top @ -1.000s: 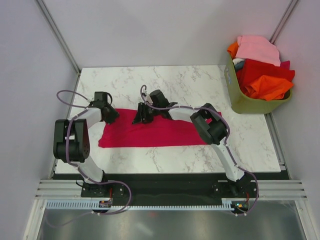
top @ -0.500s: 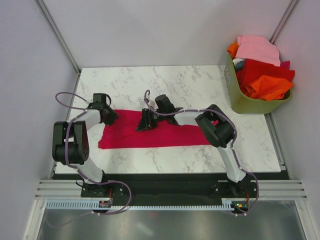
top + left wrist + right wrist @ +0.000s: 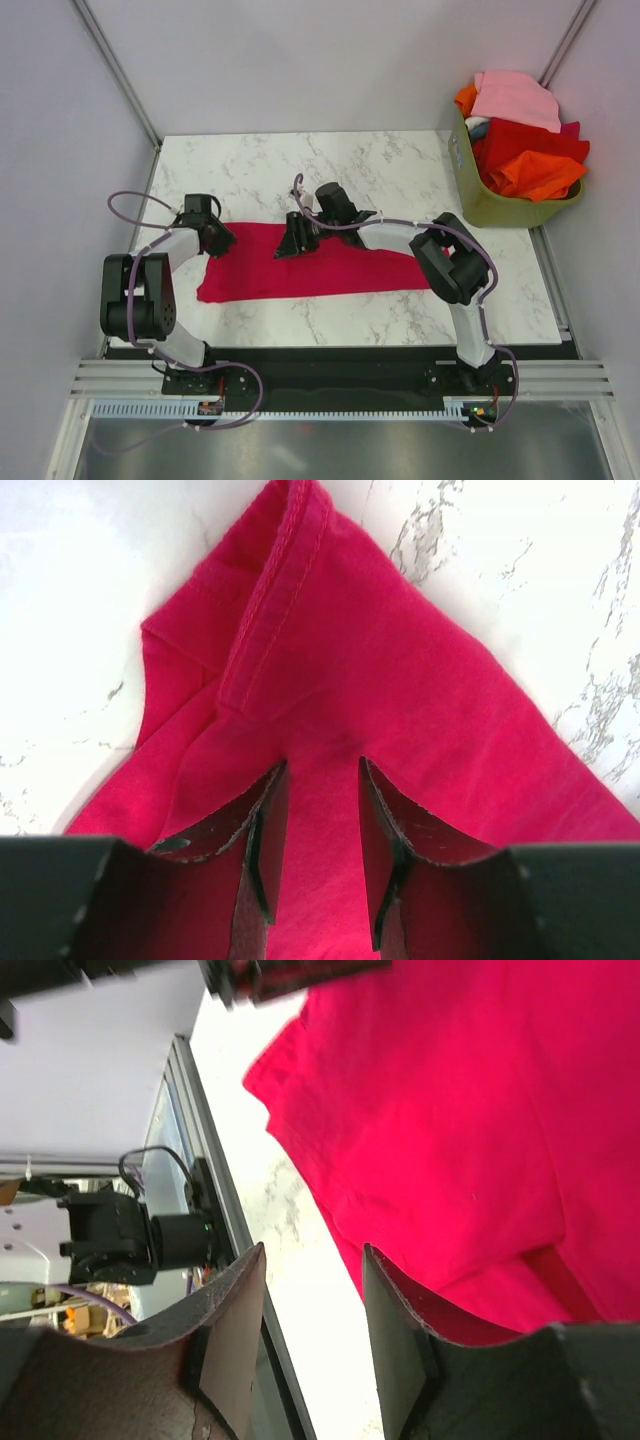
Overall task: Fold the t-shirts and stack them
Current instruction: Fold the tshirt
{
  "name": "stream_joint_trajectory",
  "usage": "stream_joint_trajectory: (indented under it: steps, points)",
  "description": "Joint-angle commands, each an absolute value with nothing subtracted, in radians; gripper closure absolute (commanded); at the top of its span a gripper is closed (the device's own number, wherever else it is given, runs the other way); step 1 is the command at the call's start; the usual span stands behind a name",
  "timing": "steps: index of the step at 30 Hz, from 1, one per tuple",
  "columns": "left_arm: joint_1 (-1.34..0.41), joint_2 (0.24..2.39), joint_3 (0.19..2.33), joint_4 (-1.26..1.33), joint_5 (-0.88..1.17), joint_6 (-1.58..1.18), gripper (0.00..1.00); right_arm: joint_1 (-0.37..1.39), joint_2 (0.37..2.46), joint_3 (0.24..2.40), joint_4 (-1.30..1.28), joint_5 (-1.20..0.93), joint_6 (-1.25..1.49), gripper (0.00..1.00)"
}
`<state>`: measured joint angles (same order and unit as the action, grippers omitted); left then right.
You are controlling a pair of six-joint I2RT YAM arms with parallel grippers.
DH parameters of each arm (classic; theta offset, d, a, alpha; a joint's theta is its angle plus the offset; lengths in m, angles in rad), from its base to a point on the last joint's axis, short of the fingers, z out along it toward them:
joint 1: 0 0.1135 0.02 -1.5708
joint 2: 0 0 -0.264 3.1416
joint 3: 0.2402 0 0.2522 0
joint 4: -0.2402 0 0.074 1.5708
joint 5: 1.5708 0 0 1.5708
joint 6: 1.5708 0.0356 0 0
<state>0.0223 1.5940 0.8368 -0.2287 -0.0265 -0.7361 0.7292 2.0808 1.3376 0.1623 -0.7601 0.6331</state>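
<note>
A crimson t-shirt (image 3: 320, 268) lies folded into a long flat strip across the marble table (image 3: 380, 165). My left gripper (image 3: 217, 240) is at the strip's far left corner. In the left wrist view it (image 3: 322, 767) is open, its fingers down on the cloth (image 3: 400, 700) just behind a stitched hem. My right gripper (image 3: 292, 240) is above the strip, left of its middle. In the right wrist view it (image 3: 312, 1252) is open and empty, with bare table between the fingers and the shirt (image 3: 480, 1110) beside them.
An olive-green basket (image 3: 500, 208) stands at the table's far right, heaped with pink (image 3: 515, 97), red (image 3: 520, 140) and orange (image 3: 540, 175) t-shirts. The table's near edge rail (image 3: 212, 1195) shows in the right wrist view.
My right gripper has shifted a little to the right and nearer above the shirt, its elbow swinging right. My left gripper has edged slightly nearer. The shirt lies about as before.
</note>
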Motion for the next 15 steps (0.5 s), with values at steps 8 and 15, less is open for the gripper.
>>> stream_joint_trajectory:
  steps: [8,15]
  points:
    - [0.022,1.451,0.787,-0.203,-0.057,-0.696,0.62,0.735,2.002,1.416,0.003,-0.498,0.534,0.55]
    - [0.014,1.273,0.718,-0.189,-0.048,-0.692,0.61,0.687,1.795,1.254,-0.12,-0.258,0.476,0.56]
